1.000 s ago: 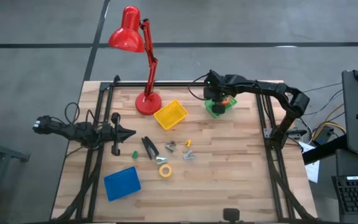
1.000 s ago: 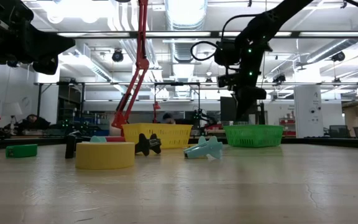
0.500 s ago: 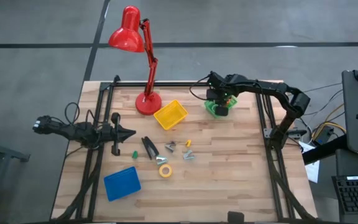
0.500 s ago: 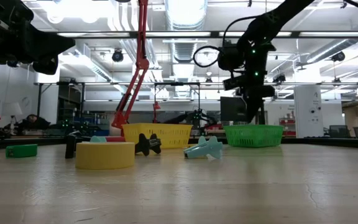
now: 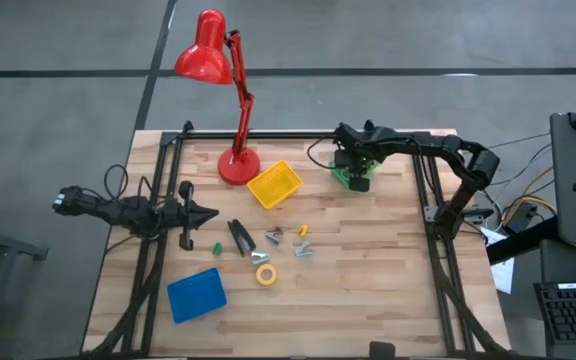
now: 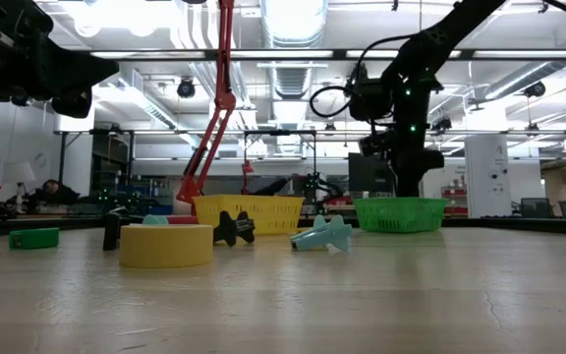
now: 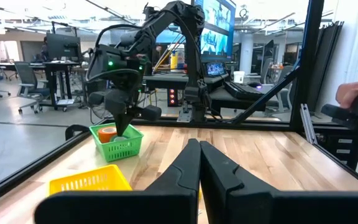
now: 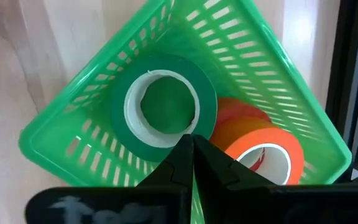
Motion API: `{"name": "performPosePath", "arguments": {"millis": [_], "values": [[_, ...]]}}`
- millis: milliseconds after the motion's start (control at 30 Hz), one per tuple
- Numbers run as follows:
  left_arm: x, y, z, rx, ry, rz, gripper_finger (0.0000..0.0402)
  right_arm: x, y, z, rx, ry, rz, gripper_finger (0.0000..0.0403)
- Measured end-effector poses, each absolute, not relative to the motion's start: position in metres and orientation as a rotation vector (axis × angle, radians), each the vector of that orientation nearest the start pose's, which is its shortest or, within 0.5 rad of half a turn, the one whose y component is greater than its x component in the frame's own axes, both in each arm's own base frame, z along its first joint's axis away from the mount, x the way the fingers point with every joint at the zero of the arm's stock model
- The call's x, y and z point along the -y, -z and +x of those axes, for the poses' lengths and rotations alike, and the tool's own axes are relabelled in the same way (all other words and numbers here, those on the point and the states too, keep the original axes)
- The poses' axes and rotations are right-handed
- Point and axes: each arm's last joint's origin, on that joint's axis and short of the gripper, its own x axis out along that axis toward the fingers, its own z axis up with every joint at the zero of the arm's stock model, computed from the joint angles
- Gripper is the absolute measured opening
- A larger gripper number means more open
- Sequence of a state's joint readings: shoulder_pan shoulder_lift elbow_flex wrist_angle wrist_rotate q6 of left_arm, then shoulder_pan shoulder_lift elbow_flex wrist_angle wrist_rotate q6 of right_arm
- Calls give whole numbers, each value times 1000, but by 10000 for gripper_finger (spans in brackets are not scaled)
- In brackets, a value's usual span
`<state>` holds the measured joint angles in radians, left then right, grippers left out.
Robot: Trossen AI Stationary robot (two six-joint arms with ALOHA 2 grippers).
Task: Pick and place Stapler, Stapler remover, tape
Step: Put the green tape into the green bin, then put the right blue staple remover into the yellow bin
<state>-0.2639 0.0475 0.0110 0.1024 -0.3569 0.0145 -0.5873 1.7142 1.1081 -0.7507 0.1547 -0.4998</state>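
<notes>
My right gripper (image 5: 356, 172) is shut and points down into the green basket (image 8: 61, 134) at the table's far right. A green tape roll (image 8: 166, 64) lies flat on that basket's floor and an orange roll lies tipped on its side. A yellow roll (image 5: 266, 274) lies flat on the table's middle, with the black stapler (image 5: 240, 237) and two grey staple removers (image 5: 275, 236) just beyond it. My left gripper (image 5: 213, 213) waits shut at the table's left side, above the wood. My right gripper (image 8: 191, 144) comes from above with shut fingers over the near rim of the green roll (image 8: 185, 134) in the basket. Whether the fingertips touch the roll, I cannot tell.
A yellow basket (image 5: 274, 185) and the red lamp's base (image 5: 236, 166) stand at the far middle. A blue tray (image 5: 196, 294) sits near the left front. A small green piece (image 5: 217, 247) and a small yellow piece (image 5: 303, 230) lie beside the stapler.
My right gripper has moved a little toward the table's right edge and down, staying over the green basket. Its fingers stay together. Nothing on the table has shifted.
</notes>
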Motion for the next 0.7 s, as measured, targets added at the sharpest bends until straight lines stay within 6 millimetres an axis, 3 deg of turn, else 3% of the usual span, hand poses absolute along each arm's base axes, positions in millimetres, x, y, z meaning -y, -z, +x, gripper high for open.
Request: {"name": "performPosePath", "arguments": {"millis": [267,700], "values": [[16,-173,97,62,-93,-6,7,175,-176,257,-1430,210,-64,8],[16,-173,97,62,-93,-6,7,177,-200,263,-1295,202,-87,8]]}}
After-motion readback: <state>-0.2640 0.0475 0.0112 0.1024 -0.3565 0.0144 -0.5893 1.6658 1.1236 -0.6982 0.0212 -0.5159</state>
